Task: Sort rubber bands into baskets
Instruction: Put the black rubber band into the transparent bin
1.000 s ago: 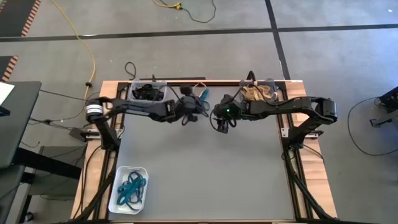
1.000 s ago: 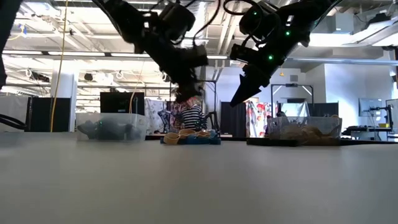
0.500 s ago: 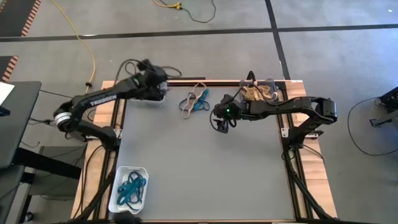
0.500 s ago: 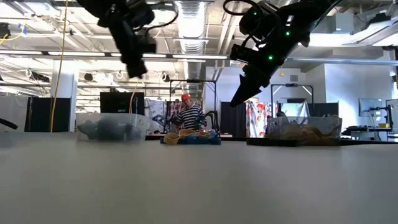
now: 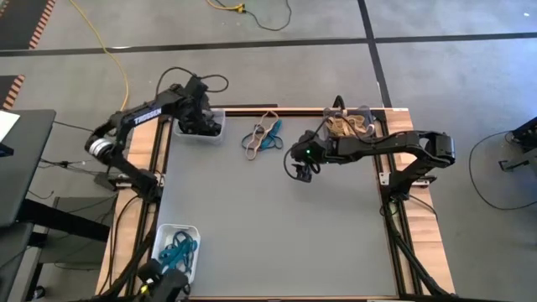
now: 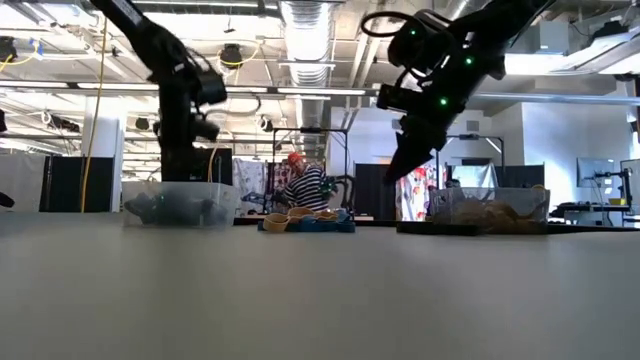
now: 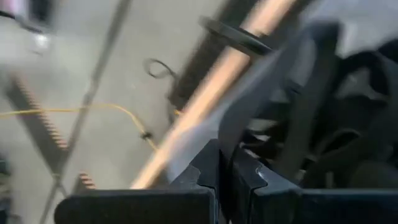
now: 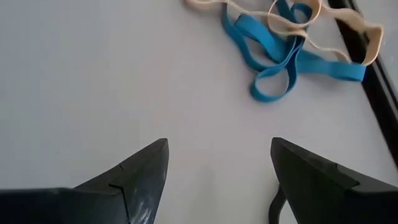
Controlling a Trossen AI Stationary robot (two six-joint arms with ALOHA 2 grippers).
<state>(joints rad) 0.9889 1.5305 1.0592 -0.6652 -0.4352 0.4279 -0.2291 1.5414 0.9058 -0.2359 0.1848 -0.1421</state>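
Note:
A small pile of tan and blue rubber bands (image 5: 263, 138) (image 8: 280, 56) lies on the grey table near its far edge. At the far left stands the clear basket (image 5: 216, 132) (image 6: 180, 205) with black bands in it. My left gripper (image 5: 202, 122) (image 7: 225, 174) is shut and hangs over that basket. My right gripper (image 5: 299, 174) (image 8: 217, 162) hangs open above the bare table, to the right of the pile and nearer than it. A basket with tan bands (image 5: 352, 126) stands at the far right. A white basket (image 5: 159, 252) with teal bands sits at the near left. My left gripper is shut above the black bands (image 7: 336, 143) in the clear basket. Whether a band sits between its fingers I cannot tell, since the wrist view is blurred.
A wooden frame (image 5: 252, 110) borders the table. A yellow cable (image 5: 117, 59) runs on the floor beyond it. A dark object (image 5: 164, 285) sits at the near edge beside the white basket. A person (image 6: 300, 185) sits in the room behind.
My left gripper has swung from the band pile at the far middle toward the table's left edge, turning as it went, and now hangs over the clear basket. The tan and blue pile has stayed where it was.

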